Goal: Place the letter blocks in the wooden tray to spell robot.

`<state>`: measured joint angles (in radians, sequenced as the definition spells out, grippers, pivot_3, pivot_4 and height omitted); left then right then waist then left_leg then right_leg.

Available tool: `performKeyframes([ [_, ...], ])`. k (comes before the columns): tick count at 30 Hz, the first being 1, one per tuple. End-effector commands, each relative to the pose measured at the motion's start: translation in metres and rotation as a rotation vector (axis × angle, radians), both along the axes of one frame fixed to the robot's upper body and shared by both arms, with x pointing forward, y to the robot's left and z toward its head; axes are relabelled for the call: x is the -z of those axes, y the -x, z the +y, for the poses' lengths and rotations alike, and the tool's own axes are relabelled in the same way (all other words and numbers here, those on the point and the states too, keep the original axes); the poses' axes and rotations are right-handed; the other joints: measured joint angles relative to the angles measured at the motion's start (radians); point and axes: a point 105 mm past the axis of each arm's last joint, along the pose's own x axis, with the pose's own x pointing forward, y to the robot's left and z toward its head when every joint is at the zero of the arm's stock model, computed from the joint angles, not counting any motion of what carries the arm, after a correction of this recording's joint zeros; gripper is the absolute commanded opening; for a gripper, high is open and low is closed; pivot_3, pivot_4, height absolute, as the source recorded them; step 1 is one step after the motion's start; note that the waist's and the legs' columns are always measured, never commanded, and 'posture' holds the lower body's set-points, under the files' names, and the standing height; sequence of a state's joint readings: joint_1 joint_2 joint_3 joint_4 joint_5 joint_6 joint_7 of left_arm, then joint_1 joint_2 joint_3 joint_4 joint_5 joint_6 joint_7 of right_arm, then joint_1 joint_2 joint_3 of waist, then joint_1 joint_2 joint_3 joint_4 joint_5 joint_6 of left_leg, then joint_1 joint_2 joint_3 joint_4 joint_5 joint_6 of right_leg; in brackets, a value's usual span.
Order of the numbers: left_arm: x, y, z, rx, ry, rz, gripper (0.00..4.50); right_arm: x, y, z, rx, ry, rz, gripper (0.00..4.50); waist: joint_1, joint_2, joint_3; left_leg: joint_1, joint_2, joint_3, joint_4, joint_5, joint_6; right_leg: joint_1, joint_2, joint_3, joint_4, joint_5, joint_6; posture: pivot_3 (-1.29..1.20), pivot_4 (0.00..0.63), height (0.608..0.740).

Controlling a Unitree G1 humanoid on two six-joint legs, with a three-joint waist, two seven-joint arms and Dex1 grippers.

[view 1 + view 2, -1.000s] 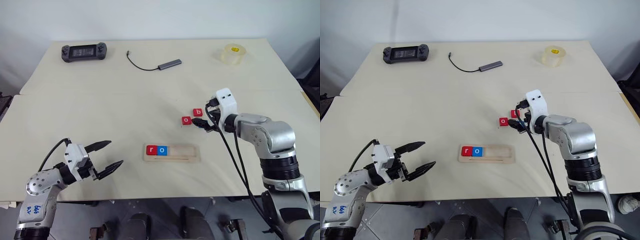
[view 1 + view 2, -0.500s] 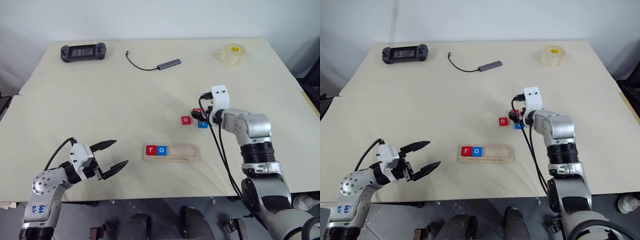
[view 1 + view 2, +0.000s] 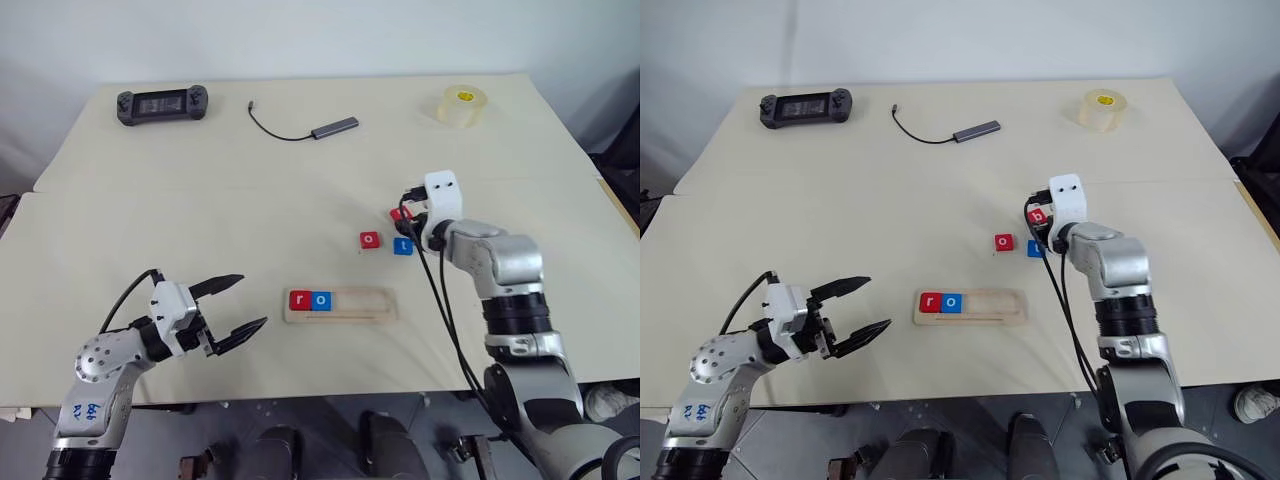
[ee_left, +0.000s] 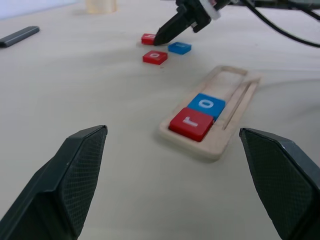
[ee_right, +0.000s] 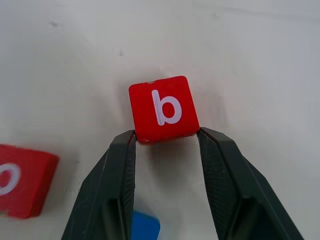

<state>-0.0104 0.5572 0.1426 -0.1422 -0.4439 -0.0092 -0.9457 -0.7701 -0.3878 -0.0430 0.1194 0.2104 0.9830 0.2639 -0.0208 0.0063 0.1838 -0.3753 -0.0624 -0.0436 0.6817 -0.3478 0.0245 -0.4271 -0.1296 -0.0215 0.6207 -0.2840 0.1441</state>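
The wooden tray (image 3: 368, 304) lies near the table's front middle with a red r block (image 3: 299, 299) and a blue o block (image 3: 321, 299) at its left end. A red o block (image 3: 370, 240) and a blue t block (image 3: 402, 246) lie loose behind it. Just beyond them my right gripper (image 5: 166, 135) is shut on the near corners of the red b block (image 5: 162, 107), which rests on the table. My left gripper (image 3: 252, 300) hovers open and empty at the front left, well left of the tray (image 4: 235, 100).
A black game controller (image 3: 163, 102) sits at the back left. A grey USB hub with cable (image 3: 335, 127) lies at the back middle, and a roll of tape (image 3: 461, 104) at the back right. A seam crosses the table at mid depth.
My right gripper has moved a little further back from beside the loose blocks and closed from wide open onto the b block, uncovering the blue t block. The left gripper drifted slightly rightwards.
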Motion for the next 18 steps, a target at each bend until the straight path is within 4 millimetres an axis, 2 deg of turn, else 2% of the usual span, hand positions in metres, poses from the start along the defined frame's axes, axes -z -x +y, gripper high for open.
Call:
performKeyframes([
  [1,-0.003,0.000,-0.009,0.057,0.006,-0.009,4.50,-0.022,0.020,-0.010,-0.046,0.037,-0.083,1.47,0.003,0.000,0.000,0.000,0.000,0.000,0.000,0.000,0.000,0.000,0.000,0.000,0.000,0.000,0.000,0.00,0.150,0.740],
  [5,-0.003,-0.006,-0.012,0.104,0.001,0.001,4.50,-0.024,0.056,-0.025,-0.060,0.062,-0.064,1.47,0.010,0.000,0.000,0.000,0.001,0.000,-0.001,0.000,0.000,0.000,0.000,0.000,-0.001,0.000,0.000,0.00,0.150,0.740],
  [9,-0.002,-0.008,-0.019,0.156,-0.005,0.002,4.50,-0.014,0.094,-0.038,-0.001,0.027,0.028,1.47,0.013,0.000,0.000,0.000,0.001,0.001,0.000,0.000,0.000,0.000,0.001,0.000,-0.002,0.000,0.000,0.00,0.150,0.740],
  [14,-0.003,-0.008,-0.031,0.243,-0.004,-0.008,4.50,0.016,0.136,-0.027,0.059,-0.034,0.105,1.47,0.023,0.000,0.000,0.000,0.002,0.001,0.000,0.000,0.000,0.000,0.001,0.000,-0.001,0.000,0.000,0.00,0.150,0.740],
  [18,-0.003,-0.006,-0.035,0.286,-0.002,0.016,4.50,0.033,0.147,-0.017,0.105,-0.063,0.129,1.47,0.019,0.000,0.000,0.000,0.000,0.001,0.000,0.000,0.000,0.000,0.000,0.001,-0.001,0.000,0.000,0.00,0.150,0.740],
])
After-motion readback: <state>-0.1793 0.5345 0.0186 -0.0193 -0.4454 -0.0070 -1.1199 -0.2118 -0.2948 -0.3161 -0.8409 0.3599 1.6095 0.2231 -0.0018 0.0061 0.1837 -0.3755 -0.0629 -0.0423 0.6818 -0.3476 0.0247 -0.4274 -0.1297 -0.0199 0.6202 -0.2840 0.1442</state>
